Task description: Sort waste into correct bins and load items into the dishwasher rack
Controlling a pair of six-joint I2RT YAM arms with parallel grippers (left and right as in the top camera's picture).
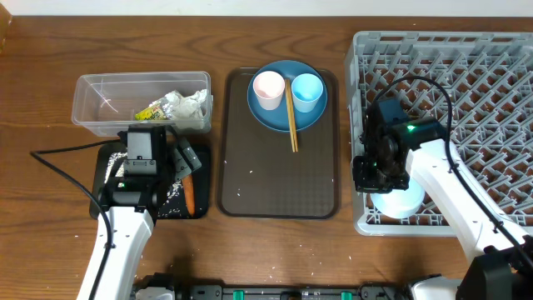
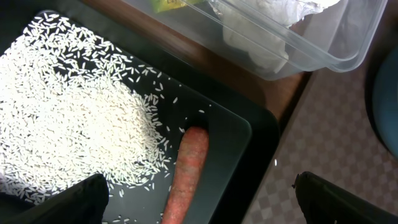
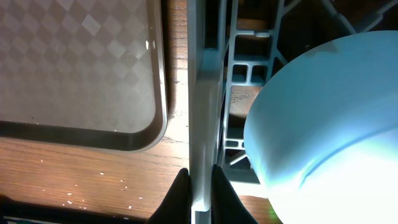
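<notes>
Wrapper (image 1: 179, 104) in tub (image 1: 83, 112), rice (image 2: 56, 118) and carrot (image 2: 189, 171) in black tray (image 2: 249, 134), bowl (image 3: 329, 124) in rack (image 1: 500, 50) near-left corner; plate (image 1: 275, 118), pink cup (image 1: 268, 87), blue cup (image 1: 307, 89), chopsticks (image 1: 292, 117) not yet loaded, at brown tray (image 1: 275, 183) far edge; my left gripper (image 2: 199, 205) spread wide over carrot, right gripper (image 3: 200, 193) pressed together beside bowl.

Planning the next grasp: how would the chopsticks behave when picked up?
The chopsticks look thin and stiff, probably light. Lying over the plate rim, they may roll or slide when nudged. The two could split apart in a pinch.
</notes>
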